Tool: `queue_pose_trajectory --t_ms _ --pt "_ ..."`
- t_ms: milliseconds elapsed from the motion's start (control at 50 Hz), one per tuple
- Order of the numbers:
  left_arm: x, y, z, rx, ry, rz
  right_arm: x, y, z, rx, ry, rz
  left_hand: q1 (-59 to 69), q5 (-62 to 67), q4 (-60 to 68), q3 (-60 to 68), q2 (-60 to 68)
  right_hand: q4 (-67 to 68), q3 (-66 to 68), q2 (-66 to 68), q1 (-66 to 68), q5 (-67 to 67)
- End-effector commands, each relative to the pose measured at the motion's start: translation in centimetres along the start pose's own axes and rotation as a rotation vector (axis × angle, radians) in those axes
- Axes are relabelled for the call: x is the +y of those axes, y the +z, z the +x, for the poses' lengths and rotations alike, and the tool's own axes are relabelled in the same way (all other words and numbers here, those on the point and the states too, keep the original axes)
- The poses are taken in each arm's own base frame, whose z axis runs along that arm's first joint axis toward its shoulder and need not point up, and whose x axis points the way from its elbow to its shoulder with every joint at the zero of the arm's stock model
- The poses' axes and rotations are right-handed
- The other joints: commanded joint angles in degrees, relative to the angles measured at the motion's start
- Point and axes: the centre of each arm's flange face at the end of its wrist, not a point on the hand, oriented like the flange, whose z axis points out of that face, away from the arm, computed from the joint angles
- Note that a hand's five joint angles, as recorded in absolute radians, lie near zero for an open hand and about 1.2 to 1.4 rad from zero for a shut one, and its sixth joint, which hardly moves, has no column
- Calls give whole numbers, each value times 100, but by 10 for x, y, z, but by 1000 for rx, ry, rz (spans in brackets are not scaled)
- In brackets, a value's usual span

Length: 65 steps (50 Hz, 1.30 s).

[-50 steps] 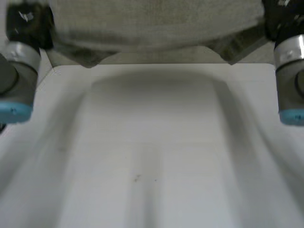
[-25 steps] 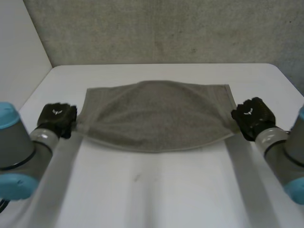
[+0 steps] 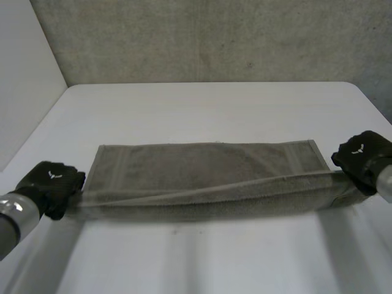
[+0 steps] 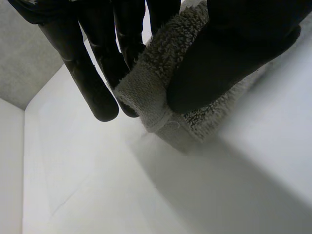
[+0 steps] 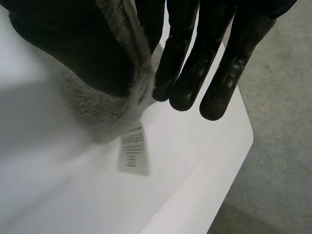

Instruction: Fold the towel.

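The left hand (image 3: pixel 50 184) pinches the left end of the towel (image 3: pixel 208 168), and its wrist view shows the thumb pressing the terry against the fingers. The grey towel lies across the middle of the white desk (image 3: pixel 202 104). Its far part is flat, and its near long edge is raised as a soft ridge stretched between the hands. The right hand (image 3: pixel 364 158) clamps the right end the same way, thumb against fingers, with a care label (image 5: pixel 134 155) hanging just below the pinch.

I cannot tell whether this edge is being laid down or carried over to the far edge. In either case both hands should probably move at the same pace and height. Enough tension should be kept that the middle does not sag, but not so much that the flat part drags askew.
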Motion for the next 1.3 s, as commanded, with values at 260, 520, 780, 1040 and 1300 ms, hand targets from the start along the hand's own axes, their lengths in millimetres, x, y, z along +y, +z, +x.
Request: queue_pose_trajectory --t_ms 260,520,780,1040,1300 --pt "-24 128 -18 -49 -66 67 -12 118 -21 182 7 52 1293 1086 1050 1040 1037 1156 1210 1244 2475 1236" --pt "-36 184 -11 -103 -31 113 -30 169 -38 240 -4 156 1293 1086 1050 1040 1037 1156 1210 1244 2475 1236" --pt "-55 174 -7 -115 -15 156 -41 157 -8 362 123 166 -5707 -5914 -5950 -5960 -5963 -5844 -5790 -5756 -4525 -5764" --pt "-91 100 -24 -160 -27 246 -57 81 23 281 307 238 -5707 -5914 -5950 -5960 -5963 -5844 -5790 -5756 -4525 -5764" --pt "-66 62 2 -169 -102 333 4 60 -16 -28 364 -42 -5707 -5914 -5950 -5960 -5963 -5197 -5143 -5109 -3878 -5117"
